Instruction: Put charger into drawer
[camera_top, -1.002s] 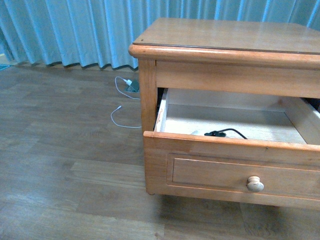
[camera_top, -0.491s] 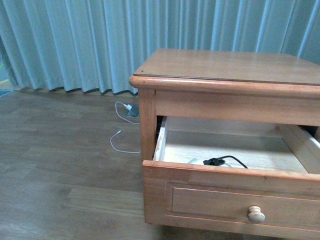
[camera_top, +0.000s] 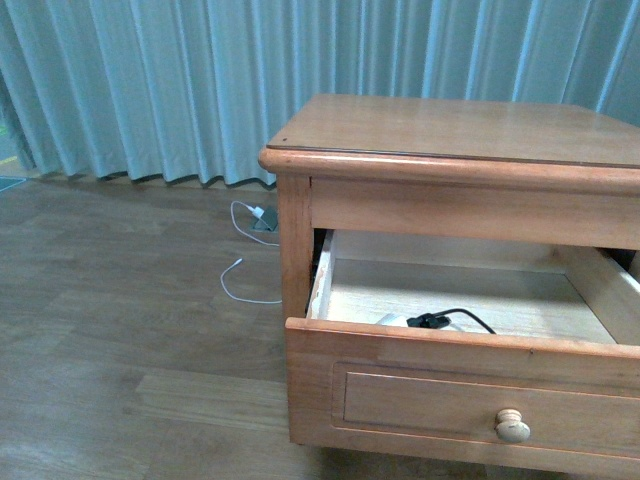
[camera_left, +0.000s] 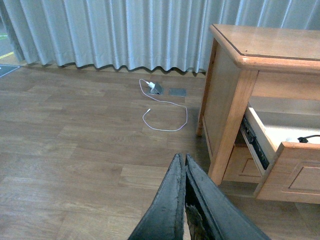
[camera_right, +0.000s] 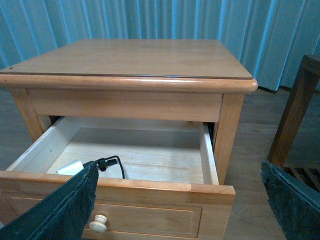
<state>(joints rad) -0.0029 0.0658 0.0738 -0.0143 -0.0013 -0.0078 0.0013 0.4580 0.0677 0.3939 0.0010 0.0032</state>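
Observation:
The drawer (camera_top: 455, 392) of the honey-brown nightstand stands pulled out, its pale knob (camera_top: 513, 427) on the front panel. Inside, on the pale wood floor near the front left corner, lies the charger (camera_top: 395, 321): a white adapter with a thin black cable. The right wrist view also has the charger (camera_right: 70, 167) in the open drawer (camera_right: 150, 212). My right gripper (camera_right: 180, 170) hangs open in front of the drawer, holding nothing. My left gripper (camera_left: 181, 158) is shut and empty, low over the floor to the left of the nightstand. Neither gripper appears in the front view.
A white charger with a thin white cable (camera_top: 248, 250) lies on the wooden floor by the blue curtain (camera_top: 150, 80), left of the nightstand. A dark wooden piece of furniture (camera_right: 300, 110) stands to the right of the nightstand (camera_right: 135, 57).
The front view has hardly changed over the last second. The drawer stays open with the charger lying in the same spot.

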